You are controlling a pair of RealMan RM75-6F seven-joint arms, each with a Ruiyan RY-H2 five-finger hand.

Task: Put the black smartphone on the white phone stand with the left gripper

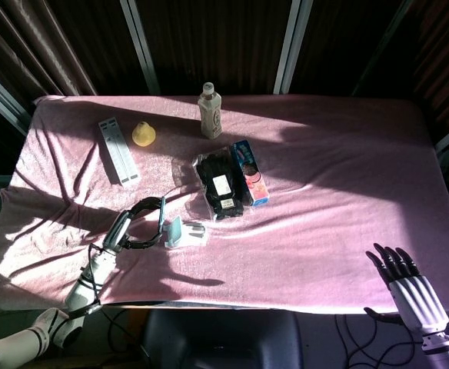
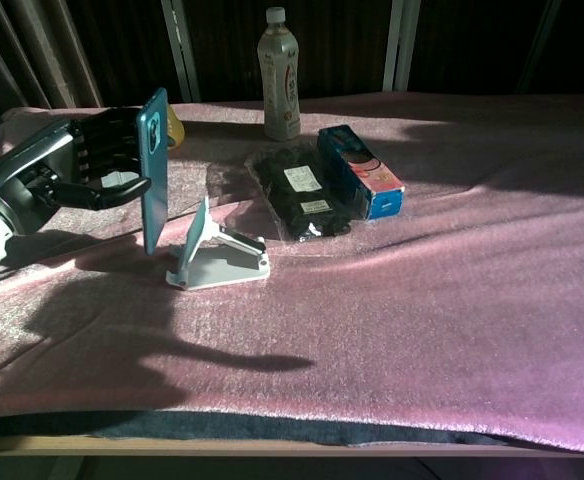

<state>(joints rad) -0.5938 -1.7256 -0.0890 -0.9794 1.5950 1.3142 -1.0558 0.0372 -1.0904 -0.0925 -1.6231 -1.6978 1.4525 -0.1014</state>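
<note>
1. My left hand (image 2: 67, 175) sits at the left edge of the chest view, fingers wrapped around the black smartphone (image 2: 154, 170); the phone stands upright on its short edge, its teal back facing the camera.
2. The smartphone is in the air just left of the white phone stand (image 2: 215, 255), near its raised back plate; I cannot tell whether they touch; in the head view the phone (image 1: 161, 221) is a thin sliver beside the stand (image 1: 181, 231), lower left of centre.
3. My right hand (image 1: 409, 288) is in the lower right corner of the head view, off the table edge, fingers spread and straight, holding nothing.
4. On the pink cloth (image 2: 452, 280): a black packet (image 2: 297, 192) touching a blue box (image 2: 362, 172) at centre; a drink bottle (image 2: 279, 75) upright behind them; a yellow pear (image 1: 143, 134) and a white strip-shaped object (image 1: 118, 150) in the upper left.
</note>
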